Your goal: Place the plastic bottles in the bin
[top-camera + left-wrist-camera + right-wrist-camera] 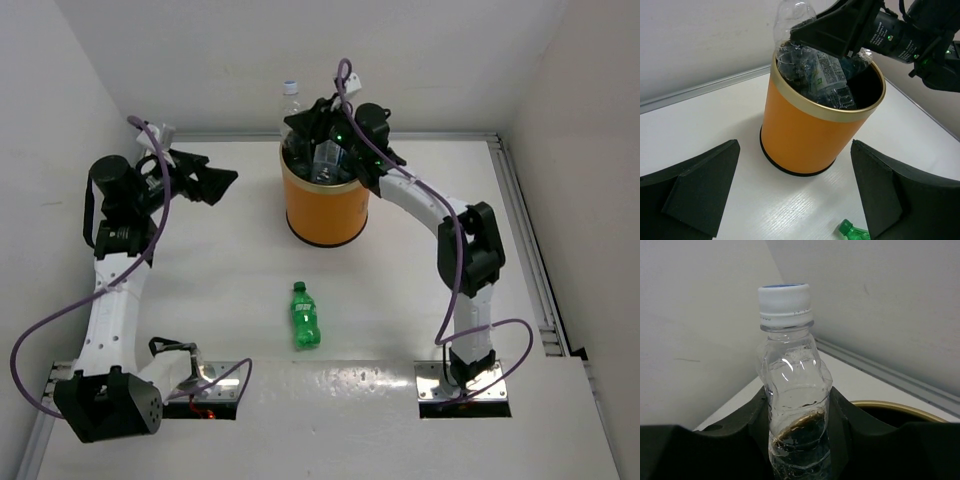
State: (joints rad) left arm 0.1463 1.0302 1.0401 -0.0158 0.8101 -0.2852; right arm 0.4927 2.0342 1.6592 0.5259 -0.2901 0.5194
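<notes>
- clamped on a clear bottle (pixel 792 390) with the right fingers (pixel 847 435), 1 on each side of its crinkled waist, white cap pointing up.
- held upright over the far-left edge of the bin (pixel 322 215), probably for a straight drop into the black inside; not yet let go.
- cannot tell whether the base hangs wholly inside the rim or partly over it.
- heaped close to the rim with clear, labelled bottles (pixel 827 80), which likely explains the high hold instead of a deep reach.
- spread wide and holding nothing: the left fingers (pixel 695 192), raised to the left of the bin, pointing at it and apart from it, seemingly kept out of the other arm's way.
- 1 green bottle (pixel 305 318) lying on its side on the worktop (pixel 200 290), between the bin and the arm bases, well apart from the bin; judged the next one to fetch, within reach of either arm.
- only in the top view: both arms at once, the whole green bottle, and the bare stretch between it and the bin.
- in the left wrist view: the pile inside the bin and the gold rim, with just the green cap at the bottom edge.
- only in the right wrist view: the grip close up, with a sliver of rim and no pile.
</notes>
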